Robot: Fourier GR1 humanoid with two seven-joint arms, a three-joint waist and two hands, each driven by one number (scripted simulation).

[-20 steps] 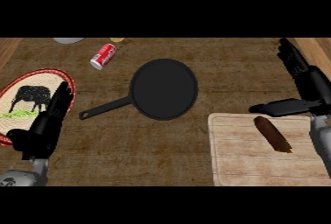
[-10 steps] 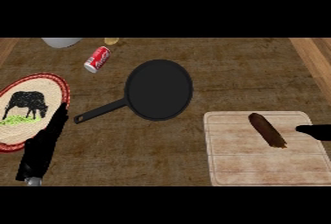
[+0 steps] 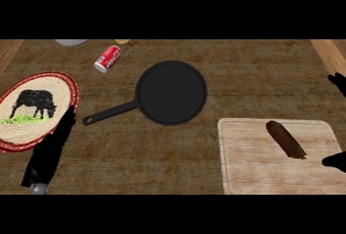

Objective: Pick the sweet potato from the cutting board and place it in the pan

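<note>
A brown sweet potato (image 3: 285, 139) lies slantwise on the upper right part of the pale wooden cutting board (image 3: 263, 176) at the lower right. The black pan (image 3: 171, 93) sits up-left of the board, empty, its handle (image 3: 108, 114) pointing down-left. Only two black bits of my right hand show at the right edge: a thumb tip (image 3: 336, 161) just right of the potato's lower end, and a fingertip higher up. They stand far apart and touch nothing. My left hand (image 3: 51, 148) lies straight and open at the lower left, over the edge of a plate.
A round plate (image 3: 64, 87) with a red rim and a black cow picture sits at the left. A red can (image 3: 107, 58) lies on its side above the pan's handle. A grey bowl (image 3: 71, 42) and a small yellowish thing (image 3: 122, 41) sit at the top edge.
My right hand has drawn off to the right, from above the board to the view's edge. My left hand has turned slim and straight beside the plate. The potato has not moved.
</note>
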